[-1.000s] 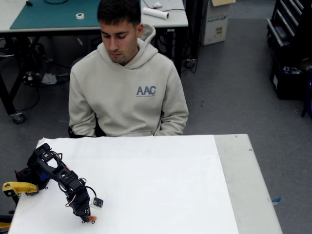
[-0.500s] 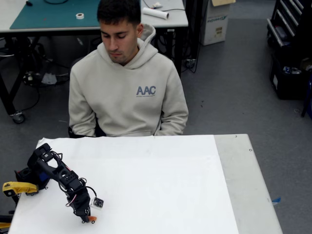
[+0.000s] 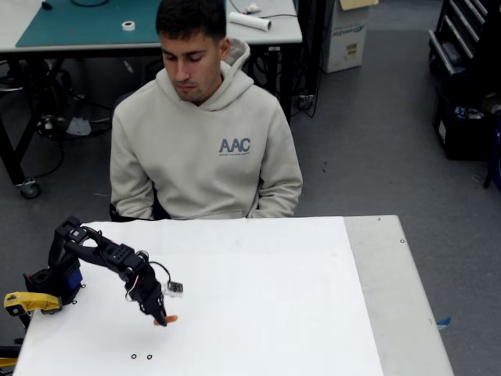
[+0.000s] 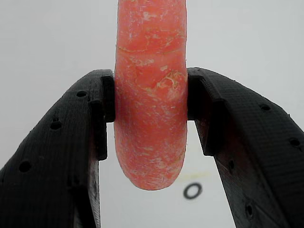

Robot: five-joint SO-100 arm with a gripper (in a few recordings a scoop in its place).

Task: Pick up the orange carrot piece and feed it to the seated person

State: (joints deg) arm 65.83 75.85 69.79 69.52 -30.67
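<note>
My black gripper is shut on the orange carrot piece, holding it just above the white table at its left side. In the wrist view the carrot piece stands lengthwise between the two black fingers, pinched at its middle, with its rounded end toward the bottom of the view. The seated person sits behind the table's far edge in a beige hoodie, head bowed toward the table, well beyond and to the right of the gripper.
Two small black rings lie on the table near its front edge, below the gripper; one ring shows under the carrot. A yellow clamp holds the arm's base at the left edge. A grey strip runs along the table's right side.
The arm has lifted the carrot off the table near the front edge and carried it up and to the right, toward the person. The rings stay where the carrot lay.
</note>
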